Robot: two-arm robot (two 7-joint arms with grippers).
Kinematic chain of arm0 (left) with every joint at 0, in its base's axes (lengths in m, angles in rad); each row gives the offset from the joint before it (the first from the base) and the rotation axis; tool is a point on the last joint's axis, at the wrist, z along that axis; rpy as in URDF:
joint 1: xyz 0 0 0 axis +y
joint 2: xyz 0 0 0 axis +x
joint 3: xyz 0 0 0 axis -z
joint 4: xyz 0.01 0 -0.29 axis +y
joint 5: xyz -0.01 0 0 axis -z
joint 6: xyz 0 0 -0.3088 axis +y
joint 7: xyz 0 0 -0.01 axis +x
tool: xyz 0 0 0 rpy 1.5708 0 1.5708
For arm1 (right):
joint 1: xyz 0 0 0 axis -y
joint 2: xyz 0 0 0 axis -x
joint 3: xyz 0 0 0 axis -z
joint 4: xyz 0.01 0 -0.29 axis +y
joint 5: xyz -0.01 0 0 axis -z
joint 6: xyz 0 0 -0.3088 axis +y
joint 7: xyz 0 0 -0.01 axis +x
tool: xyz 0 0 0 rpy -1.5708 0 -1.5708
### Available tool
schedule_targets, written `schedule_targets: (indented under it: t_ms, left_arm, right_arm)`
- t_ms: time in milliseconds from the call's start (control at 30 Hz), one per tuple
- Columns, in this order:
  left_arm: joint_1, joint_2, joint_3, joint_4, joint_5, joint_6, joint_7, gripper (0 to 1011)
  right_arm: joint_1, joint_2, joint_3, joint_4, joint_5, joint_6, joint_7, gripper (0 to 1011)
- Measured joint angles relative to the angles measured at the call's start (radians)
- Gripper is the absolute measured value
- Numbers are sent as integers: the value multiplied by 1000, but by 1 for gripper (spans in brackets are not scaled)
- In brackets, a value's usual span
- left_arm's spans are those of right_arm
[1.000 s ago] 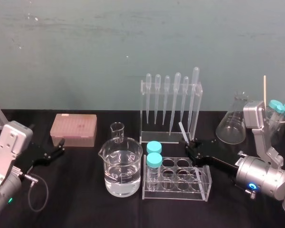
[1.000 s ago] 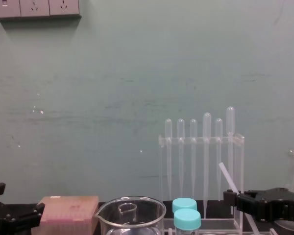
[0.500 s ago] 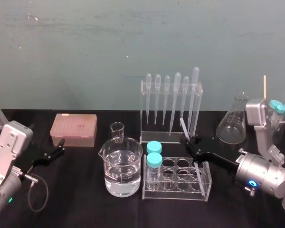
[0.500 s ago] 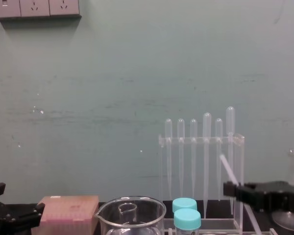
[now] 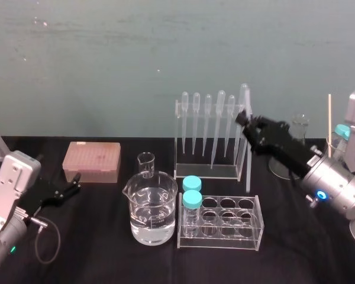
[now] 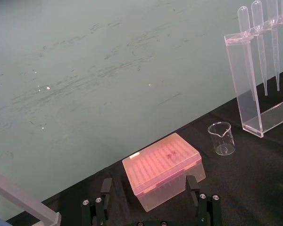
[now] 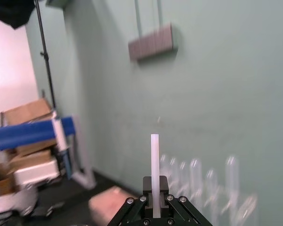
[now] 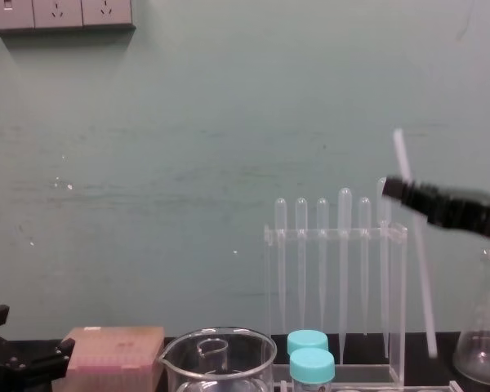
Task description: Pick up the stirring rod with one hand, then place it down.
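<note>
Head view, from my left side: my left pincer (image 5: pixel 76 183) lay parked low over the worktop (image 5: pixel 106 260), its fingers spread wide in the left wrist view and gripping nothing, just short of the pink box (image 5: pixel 92 161). It had no part in the job. Further along stood the small beaker (image 5: pixel 146 164), the large beaker (image 5: pixel 151 207) with liquid in it, and the tube rack (image 5: pixel 222 222) with two blue-capped tubes at its left end. All were untouched.

Behind them was the pipette rack (image 5: pixel 213 139). Just at its right end my right pincer (image 5: pixel 244 116) was raised high, pinching the stirring rod (image 5: pixel 247 163) near its upper part. In the chest view the rod (image 8: pixel 423 269) hung nearly upright, tilted slightly, with its top poking above the pincer (image 8: pixel 392 188) and its lower end just beside the rack's right post. That end seemed clear of the worktop. The right wrist view confirmed the grip, with the rod (image 7: pixel 154 165) standing up from between my pressed-together fingers. The flask (image 5: pixel 279 167) sat behind my arm at the far right.

By my reckoning the pick-up was done. The remaining half was to lower the rod onto a bare patch of worktop, away from the glassware, and let go.
</note>
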Motion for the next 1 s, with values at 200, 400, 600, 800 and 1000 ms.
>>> schedule_targets:
  t_ms: [200, 400, 600, 800, 1000]
  left_arm:
    - [0, 0, 0, 0, 0, 0, 0, 1000]
    - [0, 0, 0, 0, 0, 0, 0, 1000]
    - [0, 0, 0, 0, 0, 0, 0, 1000]
    - [0, 0, 0, 0, 0, 0, 0, 1000]
    - [0, 0, 0, 0, 0, 0, 0, 1000]
  right_arm:
    - [-1, -35, 31, 13, -80, -182, -24, 72]
    - [-17, -65, 47, 56, -132, -317, -24, 72]
    - [-36, -79, 53, 105, -159, -375, -5, 72]
    - [-48, -83, 63, 123, -176, -374, -3, 72]
    - [-47, -83, 61, 123, -175, -374, -3, 72]
